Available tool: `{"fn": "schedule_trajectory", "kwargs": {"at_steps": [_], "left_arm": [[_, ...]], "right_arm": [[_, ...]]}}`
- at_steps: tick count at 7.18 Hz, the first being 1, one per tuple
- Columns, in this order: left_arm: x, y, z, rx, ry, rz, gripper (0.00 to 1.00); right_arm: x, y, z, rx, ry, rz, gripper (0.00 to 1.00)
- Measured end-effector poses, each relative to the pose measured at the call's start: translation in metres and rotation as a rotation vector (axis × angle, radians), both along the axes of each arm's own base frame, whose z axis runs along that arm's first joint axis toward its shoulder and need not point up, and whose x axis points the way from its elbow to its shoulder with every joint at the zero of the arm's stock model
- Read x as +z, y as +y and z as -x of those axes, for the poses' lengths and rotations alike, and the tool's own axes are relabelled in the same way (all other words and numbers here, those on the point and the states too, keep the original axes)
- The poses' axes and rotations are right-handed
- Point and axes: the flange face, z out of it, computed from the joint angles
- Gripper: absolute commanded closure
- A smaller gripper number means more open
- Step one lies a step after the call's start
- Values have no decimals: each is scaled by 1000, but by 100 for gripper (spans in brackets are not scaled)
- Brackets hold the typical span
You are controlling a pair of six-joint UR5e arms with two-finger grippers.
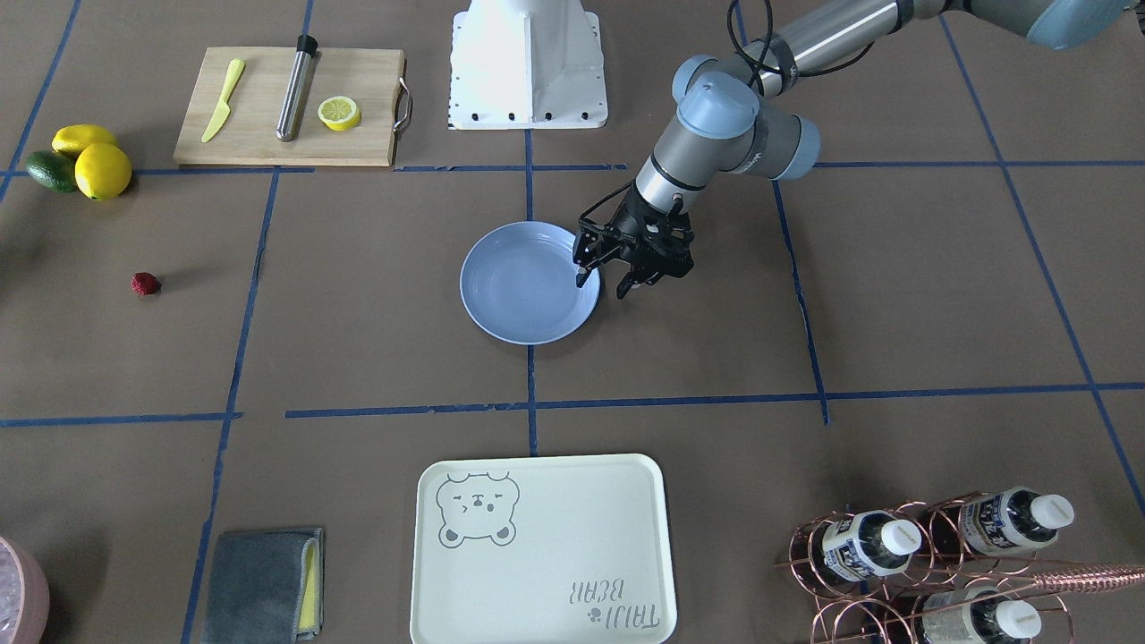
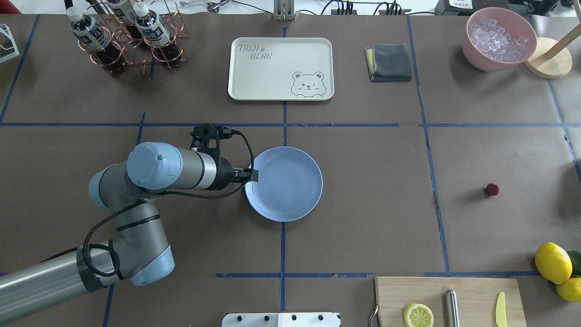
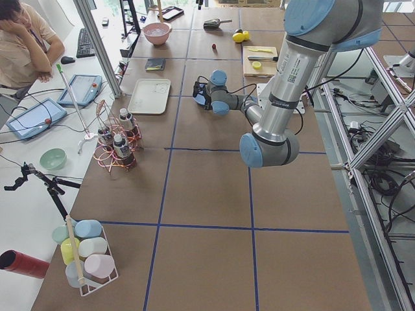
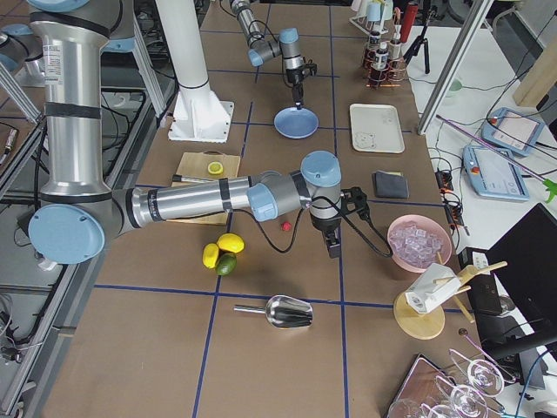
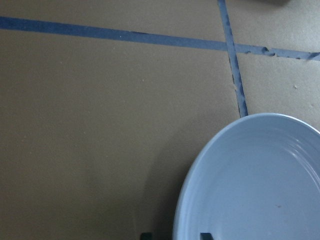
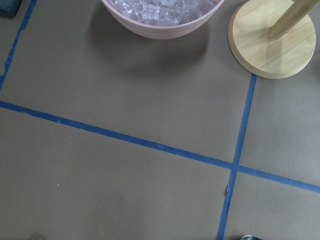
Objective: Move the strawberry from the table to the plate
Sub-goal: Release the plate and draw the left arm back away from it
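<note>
The strawberry (image 1: 146, 283) was seen lying on the table (image 1: 376, 313), well apart from the plate (image 1: 519, 300) and in the grid square next to the lemons (image 1: 103, 170). The plate was set near the table's middle. The left claw (image 1: 604, 282) was held low at the plate's edge with its jaws parted wide, one finger over the plate and the other outside its rim. The right claw (image 4: 332, 249) was caught only from the side, near the strawberry; whether it was wide or narrow could not be told.
</note>
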Motion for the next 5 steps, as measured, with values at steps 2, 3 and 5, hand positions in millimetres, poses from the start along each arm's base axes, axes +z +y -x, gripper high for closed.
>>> {"fn": "schedule_trajectory", "kwargs": {"at_steps": [2, 3, 5], "left_arm": [[8, -57, 73, 54, -139, -87, 0], [13, -90, 134, 78, -243, -137, 0], [50, -165, 296, 99, -445, -188, 0]], "right_arm": [[-26, 2, 2, -6, -12, -51, 0], [-43, 4, 7, -20, -25, -83, 0], [-69, 13, 21, -72, -101, -110, 0]]}}
